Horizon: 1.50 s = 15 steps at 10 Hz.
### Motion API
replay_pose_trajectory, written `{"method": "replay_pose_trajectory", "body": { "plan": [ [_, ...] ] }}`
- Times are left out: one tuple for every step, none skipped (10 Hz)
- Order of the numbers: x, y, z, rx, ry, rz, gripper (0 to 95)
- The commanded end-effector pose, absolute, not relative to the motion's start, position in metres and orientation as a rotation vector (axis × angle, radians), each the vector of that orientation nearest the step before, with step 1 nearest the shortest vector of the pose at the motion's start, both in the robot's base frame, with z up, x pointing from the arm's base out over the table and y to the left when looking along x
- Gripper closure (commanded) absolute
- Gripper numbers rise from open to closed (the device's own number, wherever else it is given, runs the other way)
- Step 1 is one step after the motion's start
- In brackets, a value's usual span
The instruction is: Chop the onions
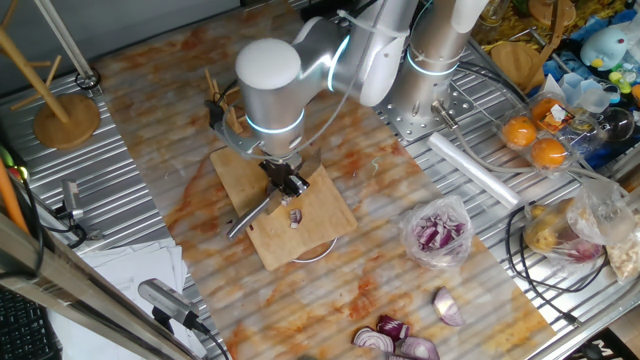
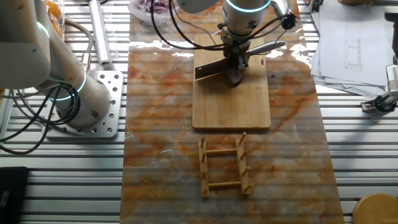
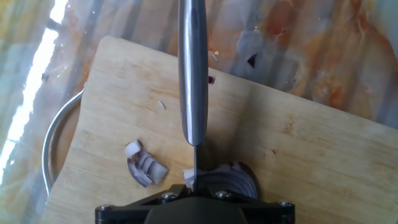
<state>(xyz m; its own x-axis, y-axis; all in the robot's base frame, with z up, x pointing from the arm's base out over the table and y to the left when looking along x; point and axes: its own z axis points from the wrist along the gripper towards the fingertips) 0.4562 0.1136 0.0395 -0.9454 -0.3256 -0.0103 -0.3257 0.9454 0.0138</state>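
Note:
On the wooden cutting board lie the onions: a small cut-off wedge and a larger purple-skinned piece. My gripper hangs right over them, shut on a steel knife. In the hand view the blade's thin edge comes down between the two pieces, at the larger piece's left side. The gripper body hides the onion's near part.
A clear bag of chopped purple onion lies right of the board, with glossy onion halves near the table's front edge. A round metal rim shows under the board. A wooden rack stands beyond it.

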Motion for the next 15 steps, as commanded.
{"method": "replay_pose_trajectory", "body": {
  "plan": [
    [0.457,0.115,0.026,-0.514,3.092,0.053,95.0],
    [0.456,0.115,0.032,-0.505,3.096,0.074,95.0],
    [0.456,0.117,0.041,-0.507,3.103,0.084,95.0],
    [0.455,0.118,0.048,-0.505,3.107,0.089,95.0],
    [0.455,0.119,0.049,-0.499,3.103,0.106,95.0],
    [0.455,0.119,0.049,-0.492,3.099,0.112,95.0],
    [0.455,0.119,0.049,-0.496,3.098,0.109,95.0],
    [0.455,0.119,0.049,-0.498,3.098,0.109,95.0],
    [0.455,0.119,0.050,-0.498,3.098,0.112,95.0],
    [0.454,0.120,0.052,-0.499,3.098,0.118,95.0],
    [0.454,0.120,0.053,-0.508,3.099,0.110,95.0],
    [0.454,0.119,0.053,-0.533,3.094,0.104,95.0],
    [0.453,0.118,0.054,-0.554,3.091,0.100,95.0],
    [0.453,0.116,0.056,-0.585,3.087,0.085,95.0],
    [0.451,0.114,0.059,-0.592,3.084,0.090,95.0]
  ]
}}
